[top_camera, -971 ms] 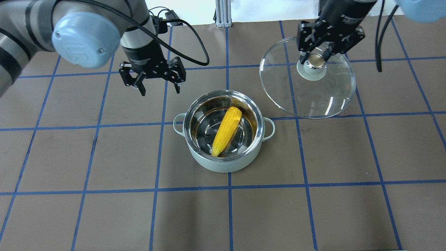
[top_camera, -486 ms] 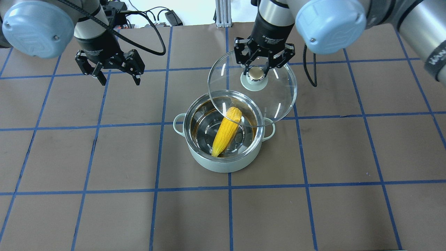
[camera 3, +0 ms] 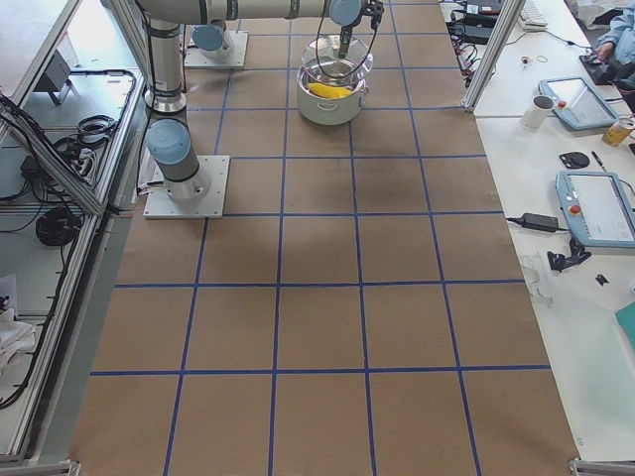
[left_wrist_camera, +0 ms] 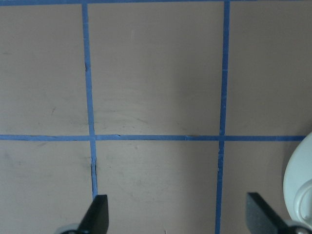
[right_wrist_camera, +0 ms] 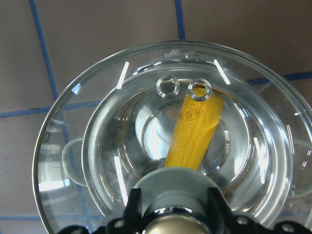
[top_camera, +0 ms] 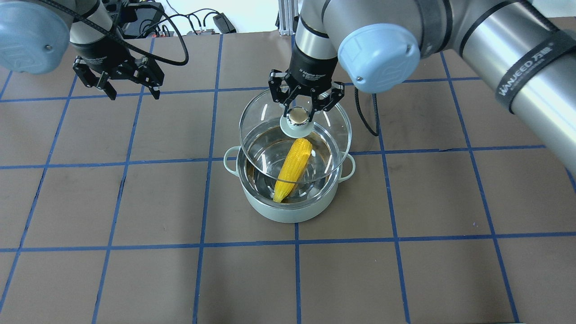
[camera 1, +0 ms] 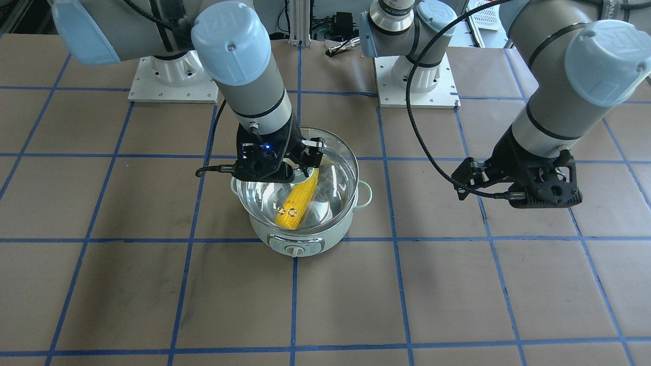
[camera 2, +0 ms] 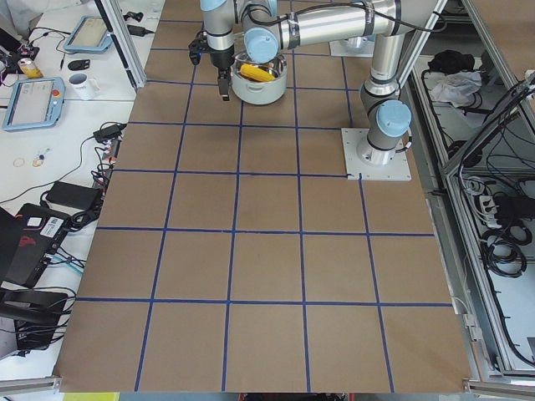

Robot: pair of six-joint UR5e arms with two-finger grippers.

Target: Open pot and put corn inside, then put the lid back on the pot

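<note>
The mint-green pot (top_camera: 288, 215) stands mid-table with the yellow corn (top_camera: 292, 168) lying slantwise inside it. My right gripper (top_camera: 299, 115) is shut on the knob of the clear glass lid (top_camera: 334, 131) and holds the lid just above the pot's mouth, roughly over it. In the right wrist view the corn (right_wrist_camera: 195, 131) shows through the lid (right_wrist_camera: 73, 146). The front view shows the lid (camera 1: 338, 152) hovering over the pot (camera 1: 305, 247). My left gripper (top_camera: 133, 94) is open and empty, far to the pot's left; its fingertips (left_wrist_camera: 97, 214) hang over bare table.
Brown table mat with a blue tape grid (top_camera: 202, 202). Cables and the arm bases sit at the robot's side of the table (camera 1: 407, 76). A pale rounded edge (left_wrist_camera: 300, 190) shows at the right of the left wrist view.
My right gripper has carried the lid leftward from the far right until it hangs over the pot. My left gripper has drawn away to the left, still open. The corn has not moved.
</note>
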